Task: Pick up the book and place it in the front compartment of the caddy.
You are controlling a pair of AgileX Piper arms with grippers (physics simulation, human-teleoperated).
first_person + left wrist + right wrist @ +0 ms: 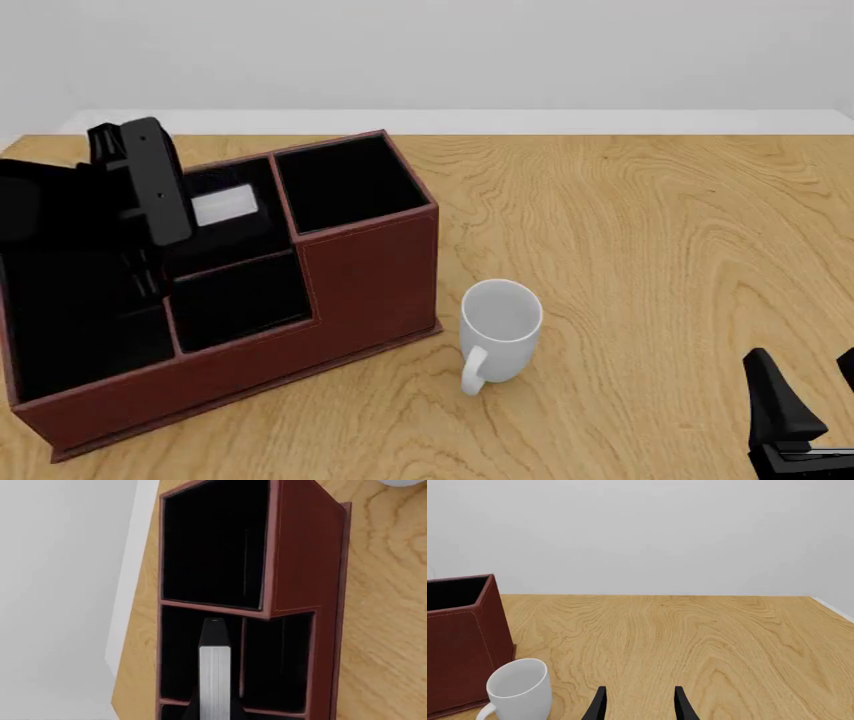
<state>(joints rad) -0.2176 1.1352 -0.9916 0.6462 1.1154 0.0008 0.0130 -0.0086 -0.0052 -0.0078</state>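
The reddish-brown caddy (374, 270) stands at the table's left. My left gripper (187, 215) hangs over its middle pockets, shut on the book (224, 207), whose white page edge faces up. In the left wrist view the book (215, 675) sits between my fingers (190, 712) at the mouth of the front compartment (179, 655), the taller-walled middle pocket beside the square end pocket (213, 545). How deep the book reaches I cannot tell. My right gripper (805, 395) stays open and holds nothing at the table's near right corner, also seen as the right gripper (639, 705).
A white mug (501, 325) stands upright just off the caddy's near right corner, and the mug (520, 687) shows to the left ahead of the right gripper. The caddy's widest pocket (67, 320) lies at the far left. Bare wooden tabletop (641, 230) spreads to the right.
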